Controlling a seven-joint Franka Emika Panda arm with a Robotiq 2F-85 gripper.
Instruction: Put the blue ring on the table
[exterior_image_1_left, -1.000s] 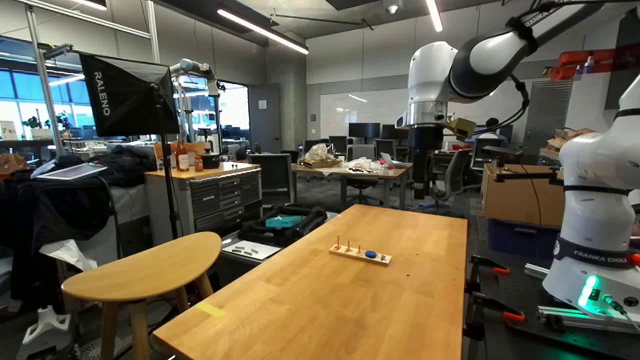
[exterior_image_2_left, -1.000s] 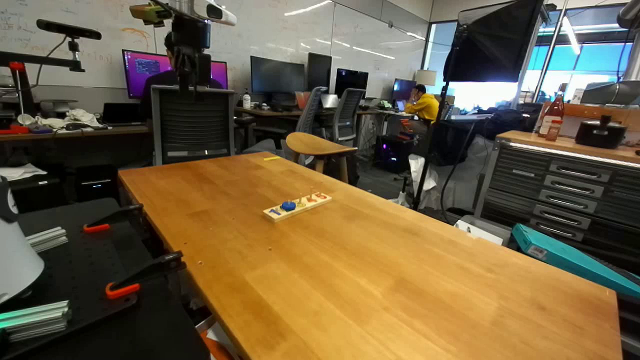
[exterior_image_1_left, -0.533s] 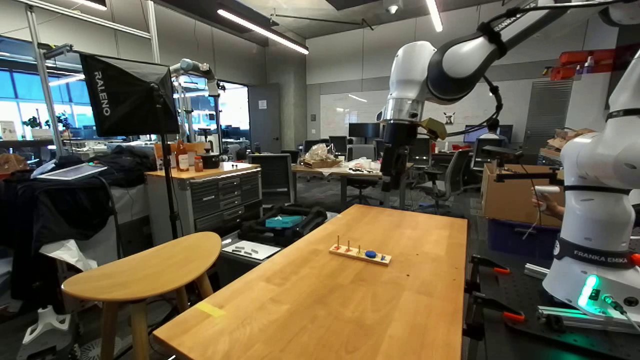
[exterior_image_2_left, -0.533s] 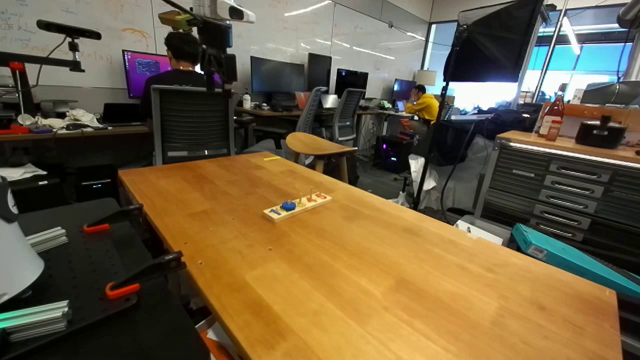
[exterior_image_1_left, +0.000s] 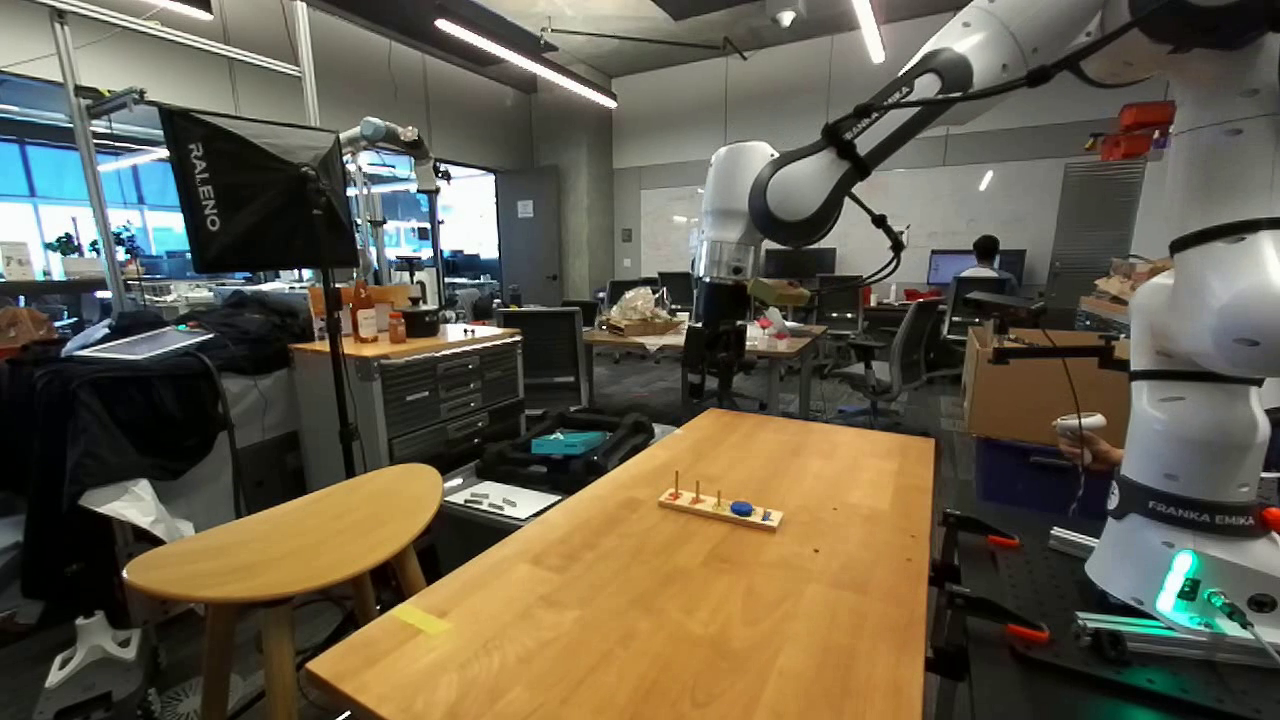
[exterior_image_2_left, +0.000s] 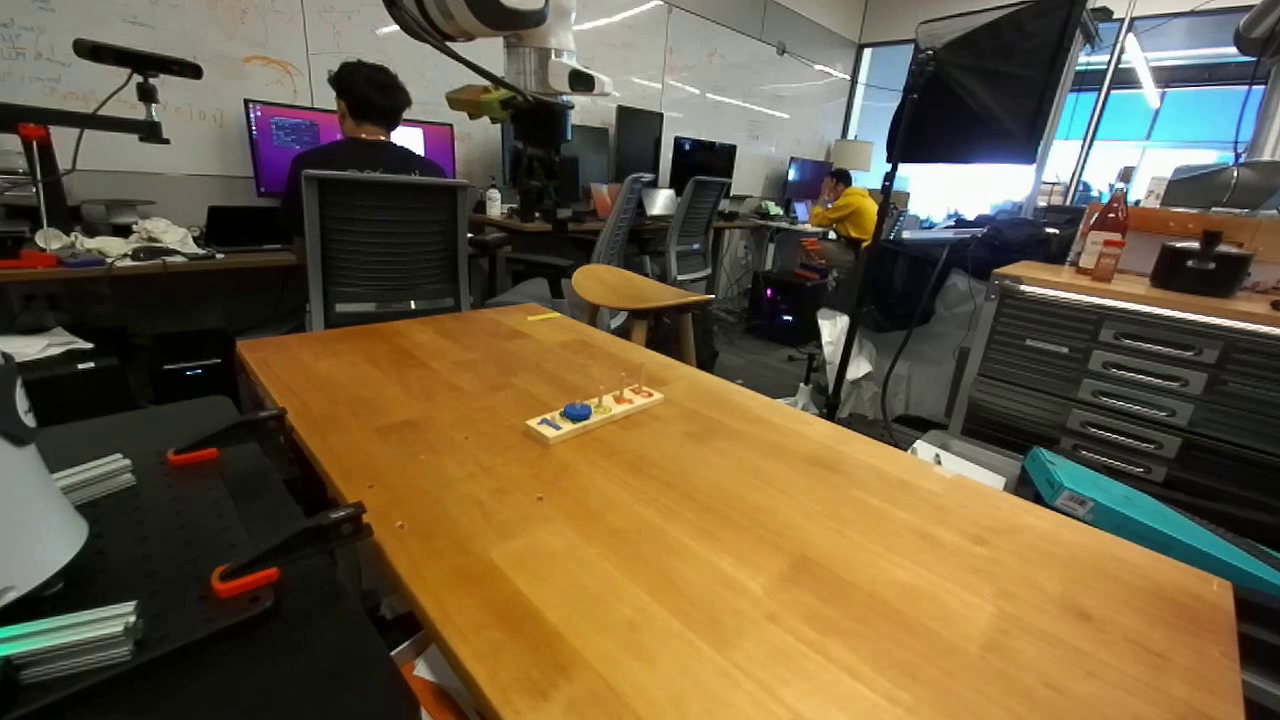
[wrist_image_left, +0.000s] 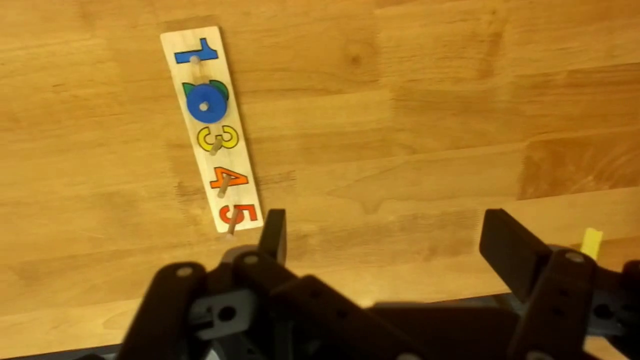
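The blue ring (wrist_image_left: 215, 110) is around a peg on a light wooden strip (wrist_image_left: 235, 159), over the mostly covered green number, between the 1 and the 3. The ring shows in both exterior views (exterior_image_1_left: 741, 508) (exterior_image_2_left: 576, 411). The strip lies on the long light-wood table (exterior_image_1_left: 620, 600), also in an exterior view (exterior_image_2_left: 760, 520). The other pegs carry no ring. My gripper (wrist_image_left: 384, 215) is open, with bare table between its fingers in the wrist view. In the exterior views the gripper (exterior_image_1_left: 718, 385) (exterior_image_2_left: 545, 205) hangs high above the table, apart from the strip.
A rounded wooden stool (exterior_image_1_left: 290, 540) stands beside the table. Black clamps with orange tips (exterior_image_1_left: 1025, 634) sit along the robot-side edge. Yellow tape (exterior_image_1_left: 422, 618) marks a table corner. A hand holds a white controller (exterior_image_1_left: 1080, 425) behind the robot base.
The arm and gripper have moved left in one of the exterior views, and right and slightly lower in the other. A hand with a white controller has appeared. Ring and strip have not moved.
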